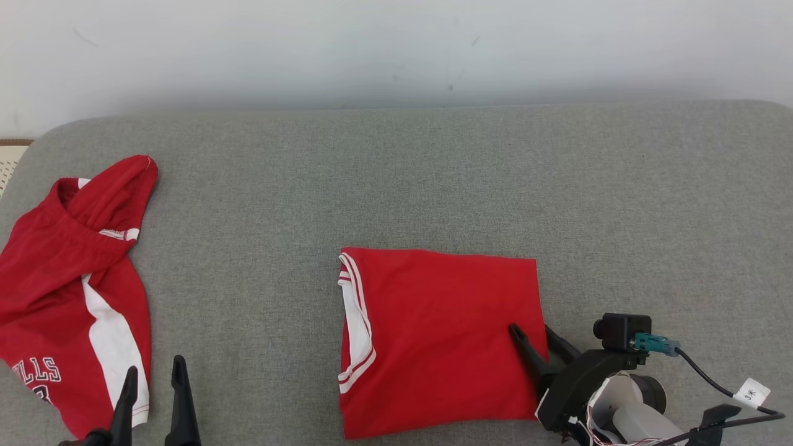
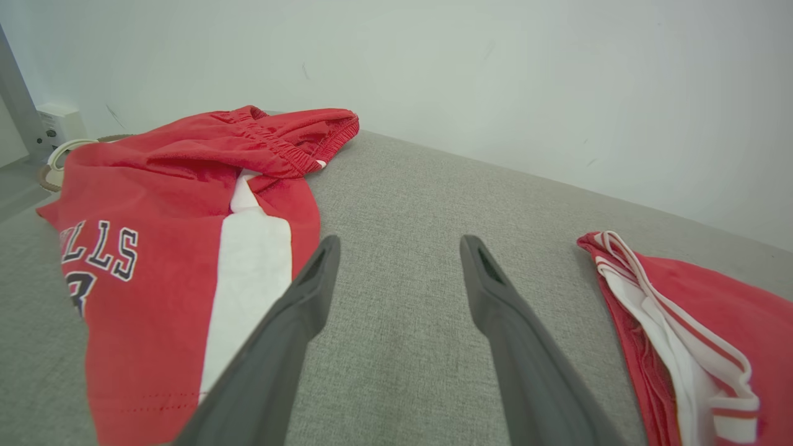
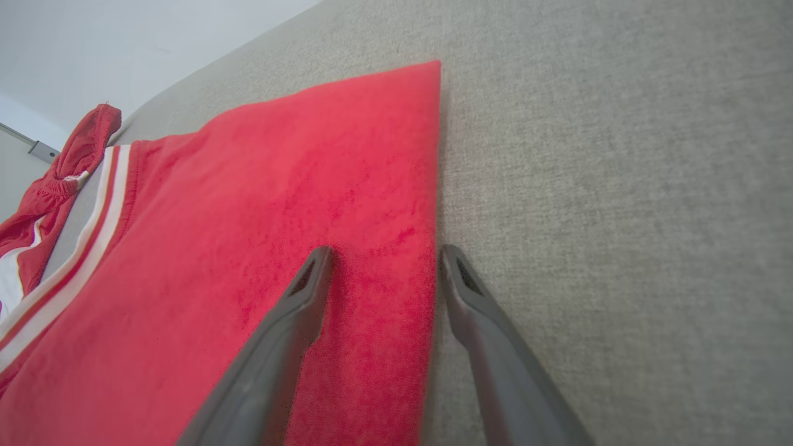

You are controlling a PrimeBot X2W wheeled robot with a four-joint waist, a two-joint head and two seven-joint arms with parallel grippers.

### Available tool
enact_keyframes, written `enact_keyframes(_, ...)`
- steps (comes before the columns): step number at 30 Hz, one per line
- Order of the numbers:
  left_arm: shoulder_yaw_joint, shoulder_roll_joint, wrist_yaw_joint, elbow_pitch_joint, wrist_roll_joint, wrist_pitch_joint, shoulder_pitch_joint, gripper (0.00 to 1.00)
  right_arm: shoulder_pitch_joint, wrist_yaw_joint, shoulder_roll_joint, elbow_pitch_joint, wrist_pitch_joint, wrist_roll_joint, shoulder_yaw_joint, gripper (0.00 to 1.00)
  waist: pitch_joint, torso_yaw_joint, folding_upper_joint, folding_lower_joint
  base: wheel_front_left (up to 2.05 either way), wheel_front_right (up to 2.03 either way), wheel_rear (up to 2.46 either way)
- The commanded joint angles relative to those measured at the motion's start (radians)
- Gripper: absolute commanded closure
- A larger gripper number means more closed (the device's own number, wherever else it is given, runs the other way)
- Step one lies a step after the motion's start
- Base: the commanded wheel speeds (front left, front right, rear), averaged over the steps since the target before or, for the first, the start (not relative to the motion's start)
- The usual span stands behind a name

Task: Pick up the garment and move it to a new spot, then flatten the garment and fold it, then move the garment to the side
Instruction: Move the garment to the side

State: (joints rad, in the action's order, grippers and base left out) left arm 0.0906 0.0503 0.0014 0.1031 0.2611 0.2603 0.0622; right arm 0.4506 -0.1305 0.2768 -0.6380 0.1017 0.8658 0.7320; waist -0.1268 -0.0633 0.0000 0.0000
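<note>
Two end effectors, both spread: right end effector [image 1: 531, 329] straddles the right edge of the folded red garment [image 1: 433, 334], mid grey surface [image 1: 433, 173]; left end effector [image 1: 155, 365] hovers empty beside red shorts [image 1: 56, 291]

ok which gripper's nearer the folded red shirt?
Right. The right gripper straddles the right edge of the folded red shirt; the left gripper sits apart to its left, beside the red shorts.

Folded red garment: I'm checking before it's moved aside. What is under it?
The folded red garment lies flat on the grey cushion, which shows beside it. Whatever lies beneath the cloth itself is covered.
</note>
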Motion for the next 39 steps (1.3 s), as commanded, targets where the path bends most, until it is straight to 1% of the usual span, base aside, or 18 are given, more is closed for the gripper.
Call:
enact_keyframes(1, 0.002, 0.001, -0.002, 0.004, 0.005, 0.004, 0.002, 0.0, -0.014, 0.0, -0.01, 0.0, -0.011, 0.008, 0.01, 1.0, -0.002, -0.001, 0.0, 0.0, 0.0, 0.0, 0.0)
enact_keyframes(4, 0.001, 0.001, -0.003, 0.004, 0.007, 0.004, 0.004, 0.0, 0.0, 0.0, -0.003, 0.009, -0.002, 0.006, 0.009, 1.0, -0.004, -0.001, 0.0, 0.0, 0.0, 0.0, 0.0)
enact_keyframes(9, 0.002, 0.001, 0.001, 0.004, 0.011, 0.004, 0.001, 0.0, 0.032, 0.0, 0.028, 0.022, 0.028, -0.005, -0.003, 1.0, -0.001, 0.001, 0.0, 0.0, 0.0, 0.0, 0.0)
enact_keyframes(15, 0.014, 0.001, 0.0, 0.0, 0.007, 0.004, 0.001, 0.0, 0.092, 0.0, 0.06, 0.034, 0.047, -0.023, -0.017, 1.0, -0.007, 0.022, 0.0, 0.0, 0.0, 0.0, 0.0)
enact_keyframes(18, 0.015, 0.001, -0.004, -0.006, 0.001, 0.003, 0.009, 0.0, 0.134, 0.0, 0.085, 0.023, 0.053, -0.047, -0.027, 1.0, -0.018, 0.031, 0.0, 0.0, 0.0, 0.0, 0.0)
enact_keyframes(22, 0.016, 0.001, -0.006, -0.009, -0.007, 0.003, 0.014, 0.0, 0.17, 0.0, 0.102, 0.011, 0.057, -0.058, -0.039, 1.0, -0.03, 0.04, 0.0, 0.0, 0.0, 0.0, 0.0)
enact_keyframes(32, 0.047, 0.001, -0.025, -0.055, -0.037, 0.003, 0.041, 0.0, 0.323, 0.0, 0.179, -0.049, 0.061, -0.089, -0.083, 1.0, -0.115, 0.088, 0.0, 0.0, 0.0, 0.0, 0.0)
enact_keyframes(39, 0.087, 0.022, -0.039, -0.103, -0.056, 0.003, 0.057, 0.0, 0.43, 0.0, 0.234, -0.107, 0.076, -0.088, -0.108, 1.0, -0.184, 0.118, 0.0, 0.0, 0.0, 0.0, 0.0)
